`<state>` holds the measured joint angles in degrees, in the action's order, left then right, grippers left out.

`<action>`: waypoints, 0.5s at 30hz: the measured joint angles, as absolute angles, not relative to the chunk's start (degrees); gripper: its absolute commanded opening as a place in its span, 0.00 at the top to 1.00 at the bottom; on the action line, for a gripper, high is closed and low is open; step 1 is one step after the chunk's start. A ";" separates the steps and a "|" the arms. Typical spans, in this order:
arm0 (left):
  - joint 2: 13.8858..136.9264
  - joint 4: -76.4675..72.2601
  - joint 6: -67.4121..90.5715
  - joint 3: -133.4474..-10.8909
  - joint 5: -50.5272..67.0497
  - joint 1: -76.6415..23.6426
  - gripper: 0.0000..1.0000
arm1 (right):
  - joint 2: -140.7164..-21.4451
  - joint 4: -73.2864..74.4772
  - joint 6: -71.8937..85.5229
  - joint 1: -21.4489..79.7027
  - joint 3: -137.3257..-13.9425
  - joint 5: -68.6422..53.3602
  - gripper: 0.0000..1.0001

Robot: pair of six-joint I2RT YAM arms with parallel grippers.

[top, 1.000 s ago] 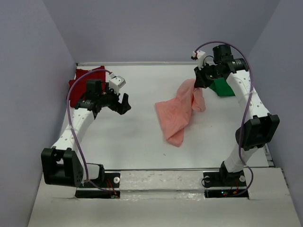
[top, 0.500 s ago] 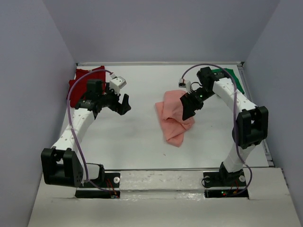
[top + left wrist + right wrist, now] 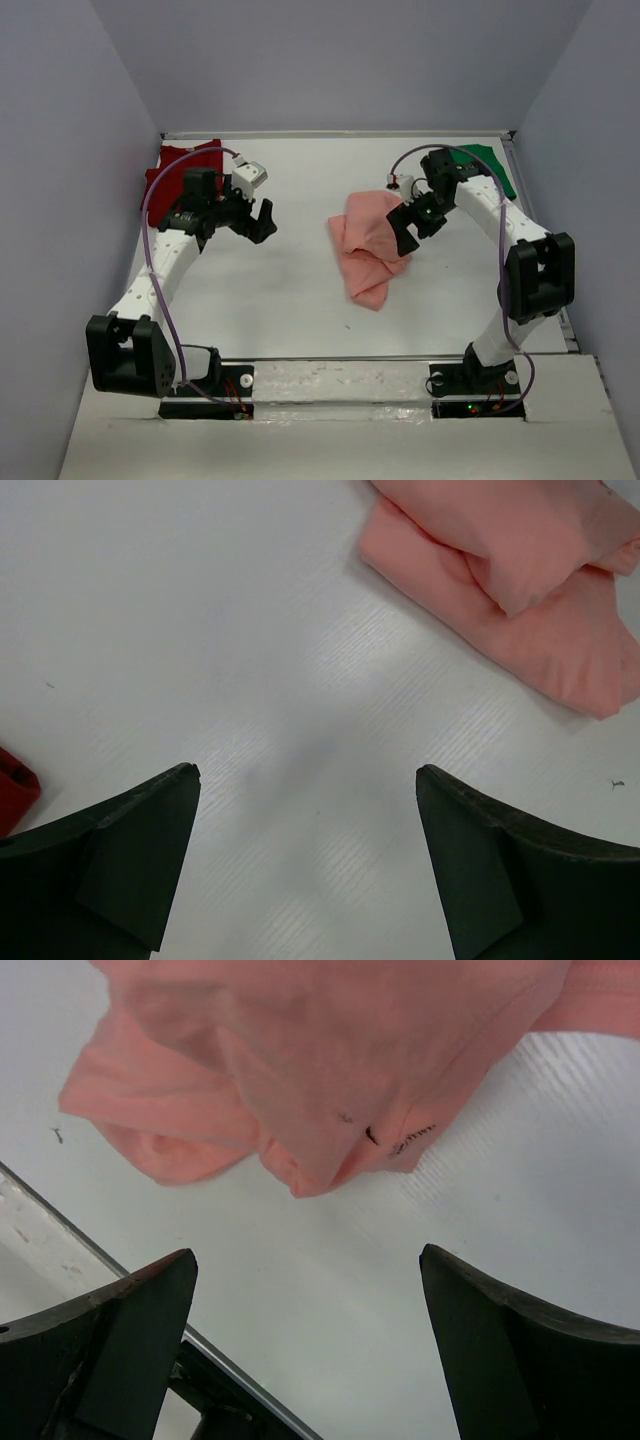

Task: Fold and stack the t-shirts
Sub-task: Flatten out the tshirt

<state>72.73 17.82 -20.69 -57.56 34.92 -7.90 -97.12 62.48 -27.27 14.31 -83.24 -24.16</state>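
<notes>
Top external: grey walls (image 3: 340,60), table (image 3: 280,290), pink t-shirt (image 3: 365,245).

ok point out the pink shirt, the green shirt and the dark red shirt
pink shirt (image 3: 365,250), top external view, middle of the crumpled cloth
green shirt (image 3: 490,160), top external view, far part of the visible cloth
dark red shirt (image 3: 175,163), top external view, middle of the heap

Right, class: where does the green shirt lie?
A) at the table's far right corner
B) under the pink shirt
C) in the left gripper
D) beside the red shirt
A: the green shirt lies at the far right corner, apart from the pink shirt.
</notes>
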 measured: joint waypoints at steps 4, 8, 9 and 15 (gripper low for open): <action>71.72 17.85 -20.80 -57.56 34.59 -7.90 0.01 | -99.22 59.83 -26.52 14.00 -78.48 -21.98 0.03; 71.26 17.85 -20.95 -57.56 34.35 -7.90 0.01 | -101.95 56.99 -26.06 13.72 -76.05 -20.84 0.03; 71.26 17.85 -20.97 -57.54 34.28 -7.90 0.01 | -102.87 56.16 -25.91 13.54 -75.83 -20.64 0.04; 71.26 17.85 -21.10 -56.95 34.13 -7.90 0.01 | -105.73 52.82 -25.85 11.35 -75.68 -20.29 0.07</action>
